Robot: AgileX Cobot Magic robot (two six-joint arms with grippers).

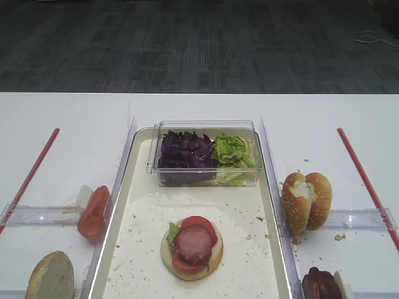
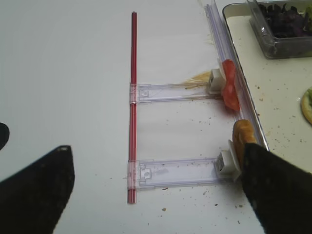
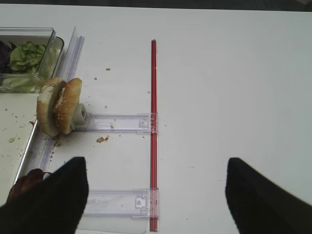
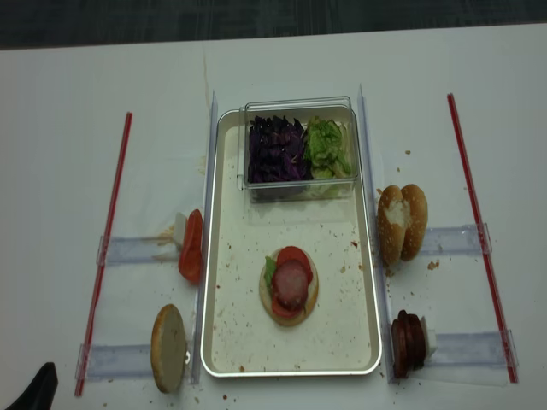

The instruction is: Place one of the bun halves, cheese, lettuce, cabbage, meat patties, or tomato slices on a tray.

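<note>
The right end effector (image 3: 156,195) hangs released over the bare table (image 3: 234,87), holding nothing; the left end effector (image 2: 156,190) likewise gapes empty. On the tray (image 1: 249,249) sits a bun half (image 1: 192,256) topped with lettuce, tomato and a meat patty (image 1: 193,241).

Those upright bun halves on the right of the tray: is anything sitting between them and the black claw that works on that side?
Nothing visible. The right gripper hangs open over bare table, and the bun halves stand against the tray rim, unobstructed.
</note>
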